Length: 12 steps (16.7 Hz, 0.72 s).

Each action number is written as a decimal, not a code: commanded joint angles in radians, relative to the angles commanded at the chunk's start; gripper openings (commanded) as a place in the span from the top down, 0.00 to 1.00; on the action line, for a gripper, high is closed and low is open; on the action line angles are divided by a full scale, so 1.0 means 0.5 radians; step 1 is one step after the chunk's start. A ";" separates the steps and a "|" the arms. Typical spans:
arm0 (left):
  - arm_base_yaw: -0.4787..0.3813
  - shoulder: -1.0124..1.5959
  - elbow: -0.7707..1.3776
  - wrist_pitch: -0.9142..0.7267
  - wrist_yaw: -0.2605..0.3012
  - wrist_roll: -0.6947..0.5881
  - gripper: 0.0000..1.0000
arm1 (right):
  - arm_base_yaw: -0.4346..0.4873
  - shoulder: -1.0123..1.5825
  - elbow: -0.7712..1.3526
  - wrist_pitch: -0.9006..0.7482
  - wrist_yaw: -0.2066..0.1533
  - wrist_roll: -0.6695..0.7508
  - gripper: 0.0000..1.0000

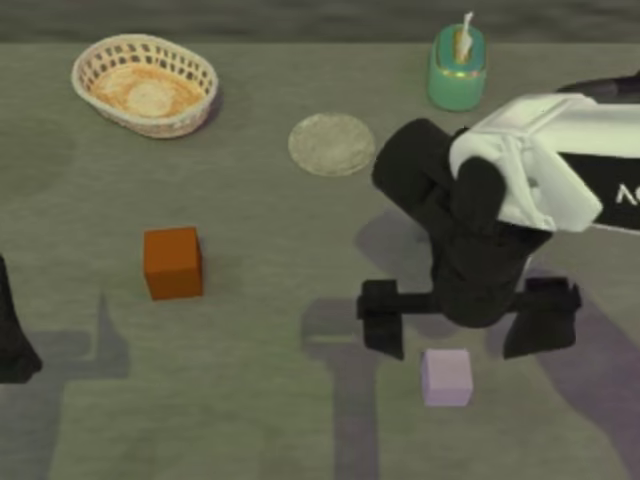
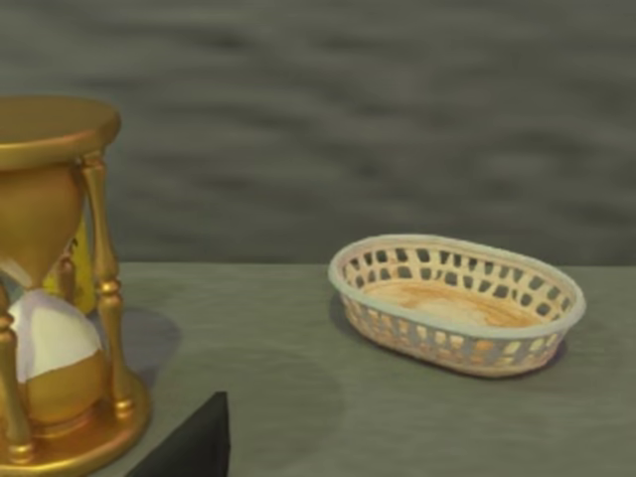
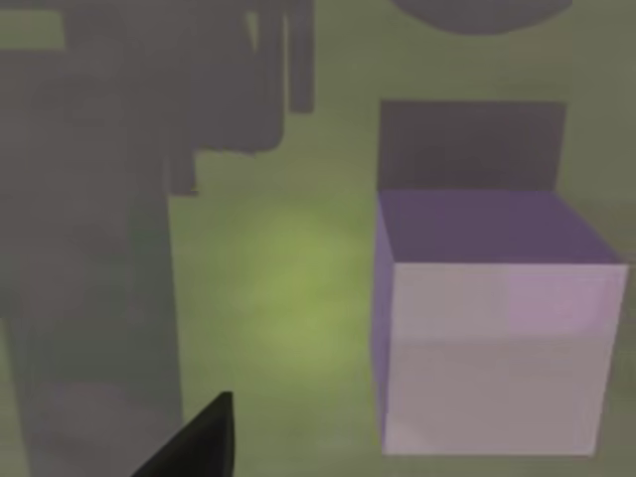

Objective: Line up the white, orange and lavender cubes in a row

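The right gripper is hovering in the lower right of the top view, its two dark fingers spread wide and holding nothing. The lavender cube is sitting just below the gap between them, not yet touched as far as the pictures show. In the right wrist view this cube is filling the right of the frame, flat-faced and sharp-edged, resting square on the table.

The orange cube is lying well apart, left of centre. The white cube is not showing anywhere; it may be hiding under the right arm, but I cannot tell.

The left gripper is idling at the left edge, and its fingers are not readable.

The lavender cube is looking small, rigid and probably light, with a matte skin that should not be slipping much. I judge the best hold to be across two opposite side faces, pads flat and low on the sides, since an off-centre pinch is likely to be twisting so small a block.
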<state>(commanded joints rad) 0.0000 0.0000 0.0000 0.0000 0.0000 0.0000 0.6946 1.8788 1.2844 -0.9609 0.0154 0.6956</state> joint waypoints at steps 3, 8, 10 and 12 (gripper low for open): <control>0.000 0.000 0.000 0.000 0.000 0.000 0.00 | 0.008 -0.080 0.109 -0.181 0.000 -0.005 0.00; 0.000 0.000 0.000 0.000 0.000 0.000 0.00 | -0.002 -0.088 0.119 -0.197 0.001 -0.006 0.00; -0.012 0.061 0.060 -0.043 0.000 -0.017 0.00 | 0.011 -0.149 0.062 -0.156 -0.002 -0.035 0.00; -0.040 0.208 0.203 -0.141 0.001 -0.055 0.00 | 0.025 -0.296 -0.066 -0.065 -0.006 -0.098 0.00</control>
<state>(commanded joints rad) -0.0199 0.1038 0.1017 -0.0703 0.0003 -0.0275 0.7073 1.7308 1.2516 -0.9933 0.0121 0.6464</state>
